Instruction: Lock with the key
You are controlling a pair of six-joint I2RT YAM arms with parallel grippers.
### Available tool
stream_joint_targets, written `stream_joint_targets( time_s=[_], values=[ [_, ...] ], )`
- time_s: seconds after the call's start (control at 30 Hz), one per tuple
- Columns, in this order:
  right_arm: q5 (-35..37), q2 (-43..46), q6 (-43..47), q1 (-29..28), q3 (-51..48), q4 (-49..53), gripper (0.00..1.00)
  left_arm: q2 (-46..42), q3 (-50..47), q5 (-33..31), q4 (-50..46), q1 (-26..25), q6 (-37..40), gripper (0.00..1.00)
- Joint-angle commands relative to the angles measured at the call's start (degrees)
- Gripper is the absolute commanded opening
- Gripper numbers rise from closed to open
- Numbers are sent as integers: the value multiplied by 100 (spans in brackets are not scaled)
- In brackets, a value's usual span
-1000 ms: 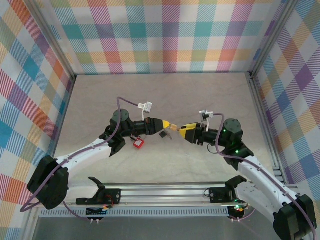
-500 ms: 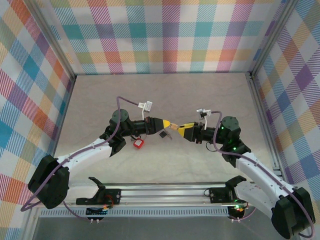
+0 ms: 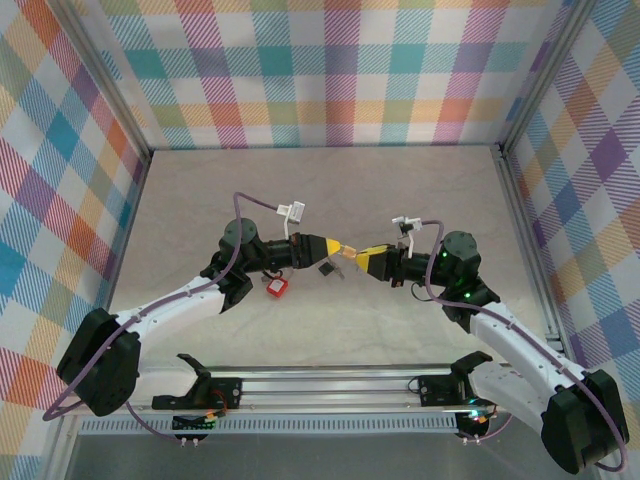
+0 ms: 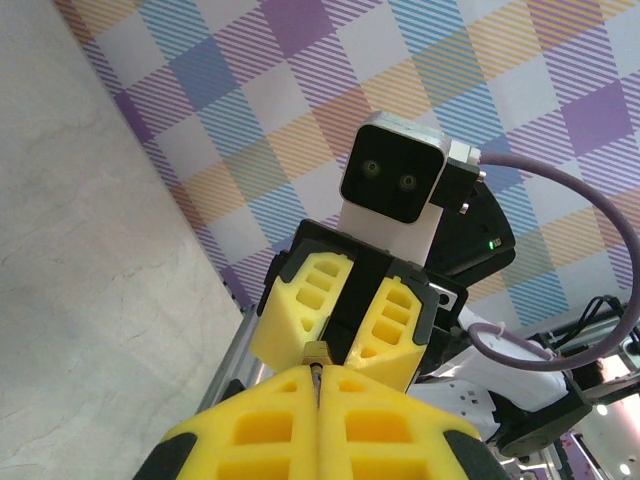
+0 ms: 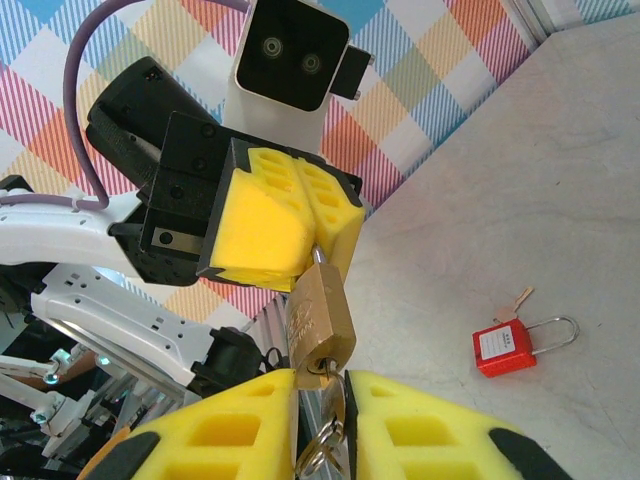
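Observation:
A brass padlock [image 5: 320, 320] hangs in mid-air, and my left gripper [image 5: 318, 250] is shut on its shackle. The key [image 5: 336, 395] sits in the keyhole at the lock's bottom, with a key ring below it. My right gripper [image 5: 322, 385] stands around the key's head, jaws narrowly apart, with a thin dark gap on one side. From above, the left gripper [image 3: 337, 249] and right gripper [image 3: 359, 256] meet tip to tip over the table's middle. In the left wrist view a bit of the brass lock [image 4: 317, 352] peeks past my shut left gripper [image 4: 318, 372].
A red padlock [image 3: 277, 288] lies on the table below the left arm, also seen as the red padlock [image 5: 503, 347] with a small key beside it. A small dark object [image 3: 326, 268] lies near it. Plaid walls enclose the table [image 3: 300, 190] on three sides.
My right arm has stayed at the padlock and its jaws have narrowed around the key. The left arm and the padlock have stayed put.

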State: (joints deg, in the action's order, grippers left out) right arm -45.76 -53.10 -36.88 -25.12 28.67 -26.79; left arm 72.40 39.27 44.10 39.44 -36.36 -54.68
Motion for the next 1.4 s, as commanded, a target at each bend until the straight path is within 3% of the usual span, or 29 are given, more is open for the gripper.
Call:
stream_joint_targets(
  time_s=[0.0, 0.07, 0.3, 0.5, 1.37],
  values=[
    [-145, 19, 1, 30, 192, -194, 19, 53, 72, 107, 423, -56, -33, 0],
    [-143, 23, 4, 26, 183, -183, 18, 68, 70, 117, 480, -56, -65, 0],
    [-94, 127, 35, 42, 144, -150, 0, 120, -92, 0, 921, -56, -256, 0],
    [-24, 280, 29, 78, 78, -99, 0, 288, -150, -50, 1372, -56, -498, 0],
    [-74, 343, -122, 126, 104, -142, 0, 451, -44, -134, 1470, -60, -570, 0]
  ],
)
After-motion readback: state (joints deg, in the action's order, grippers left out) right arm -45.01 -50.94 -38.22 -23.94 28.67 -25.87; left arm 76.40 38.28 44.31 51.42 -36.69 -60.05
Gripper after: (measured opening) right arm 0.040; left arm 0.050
